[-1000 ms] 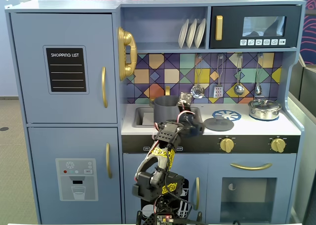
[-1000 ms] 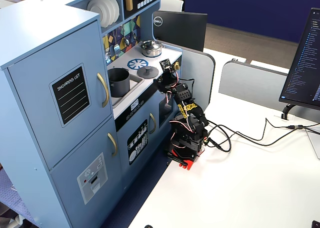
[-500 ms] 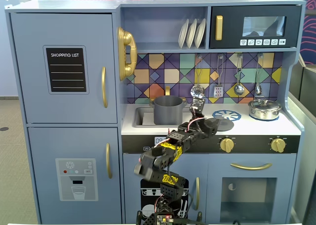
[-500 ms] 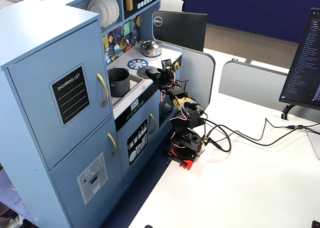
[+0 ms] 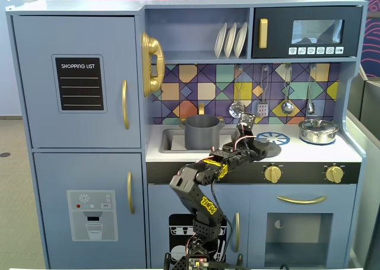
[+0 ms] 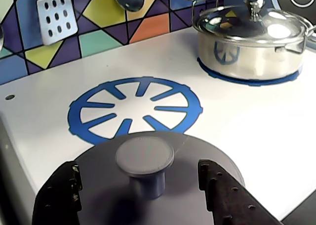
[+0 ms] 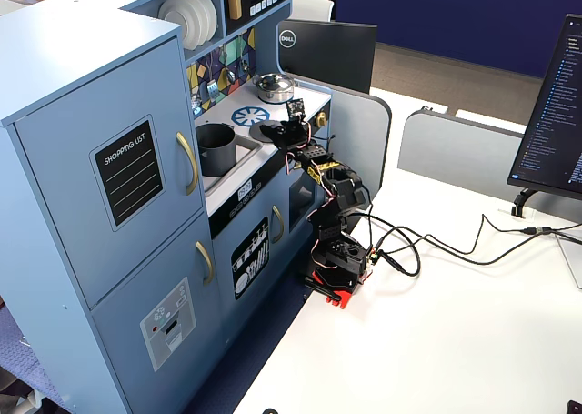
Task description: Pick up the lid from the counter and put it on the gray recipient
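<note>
**Two fingers astride the lid's knob**

Two black fingers [image 6: 58, 198] fill the bottom of the wrist view, spread wide, and right between them stands the small round knob of the lid [image 6: 197, 156]. The gripper [image 6: 143, 193] is open, one finger on each side of the knob, neither one touching it. The dark-gray disc lies flat on the white counter [image 6: 247, 121] directly under the claw, its far edge just overlapping the blue burner ring [image 6: 89, 109] beyond the fingertips.

Further ahead and to the right of the claw in the wrist view sits the shiny silver pot [image 6: 247, 49] on its own blue ring, well apart from the lid.

In a fixed view the arm [image 5: 202, 187] reaches up over the counter's front edge, and the gray recipient [image 5: 202, 132] stands in the sink to the left of the claw, uncovered, apart from the lid [image 5: 265, 145].
</note>
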`<action>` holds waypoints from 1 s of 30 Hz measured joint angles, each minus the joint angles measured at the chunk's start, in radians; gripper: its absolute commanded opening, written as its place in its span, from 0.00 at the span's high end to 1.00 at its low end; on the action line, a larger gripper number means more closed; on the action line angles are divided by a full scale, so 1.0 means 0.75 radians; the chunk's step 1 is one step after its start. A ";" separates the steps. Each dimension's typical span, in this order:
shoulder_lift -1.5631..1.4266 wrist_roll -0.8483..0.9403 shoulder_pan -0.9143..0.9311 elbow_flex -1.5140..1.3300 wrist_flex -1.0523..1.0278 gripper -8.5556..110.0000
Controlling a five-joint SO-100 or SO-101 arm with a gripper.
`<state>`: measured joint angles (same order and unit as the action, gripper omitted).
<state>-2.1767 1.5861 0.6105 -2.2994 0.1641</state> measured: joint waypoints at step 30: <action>0.342 0.000 -0.010 0.164 0.157 0.90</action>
<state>-1.9205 1.5861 0.6029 -2.1767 0.2823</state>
